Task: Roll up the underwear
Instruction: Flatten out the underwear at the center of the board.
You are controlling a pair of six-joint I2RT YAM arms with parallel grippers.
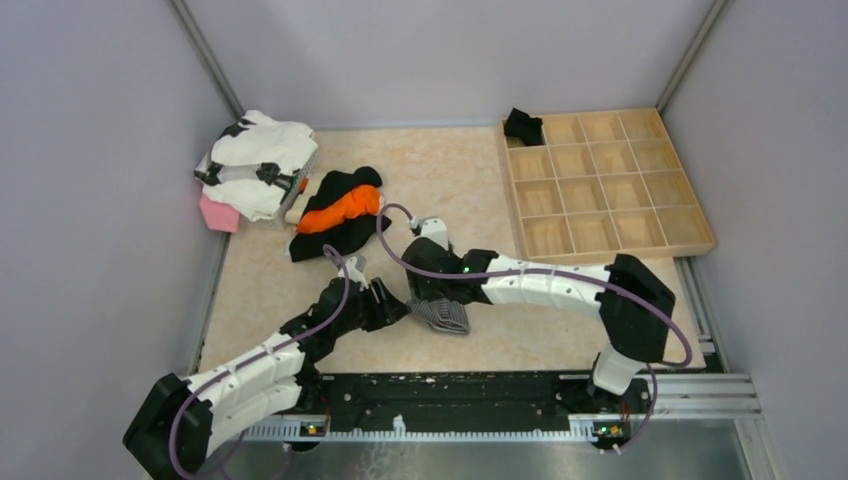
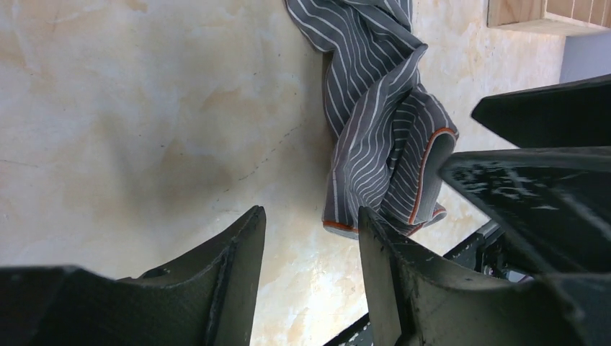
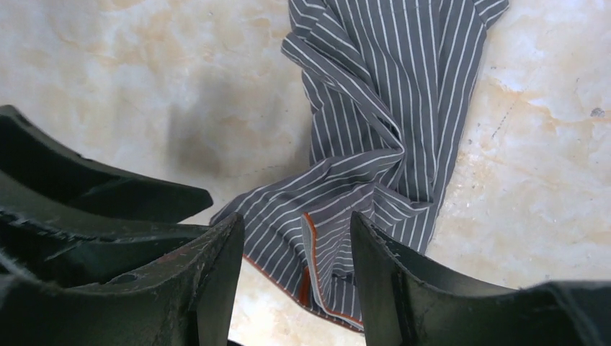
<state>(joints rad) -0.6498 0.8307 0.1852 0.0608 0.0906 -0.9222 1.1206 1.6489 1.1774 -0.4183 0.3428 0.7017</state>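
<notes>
grey with fine white stripes and an orange-trimmed hem, the striped underwear (image 1: 442, 317) lies crumpled on the beige marbled counter (image 1: 450, 170), close to the near edge and about midway along it. the left gripper (image 2: 310, 210) sits low just to the left of it, fingers spread with a corner of the trimmed hem between them. one finger tip is right beside the trimmed hem, though contact cannot be told. the right gripper (image 3: 295, 225) comes in from the right and hovers above the bunched hem end. its fingers are spread too, and the cloth lies loose below them rather than pinched. from there the garment stretches away flatter, with a twisted fold down its middle.

farther back, towards the far left corner, a black and orange garment (image 1: 340, 212) is heaped. beyond it a white garment (image 1: 258, 155) with dark markings lies against the left edge, a pink cloth (image 1: 218, 213) touching its near side. at the far right corner lies a wooden tray (image 1: 700, 243) of square compartments, and the black underwear (image 1: 522, 126) sits bunched in its far-left compartment.
</notes>
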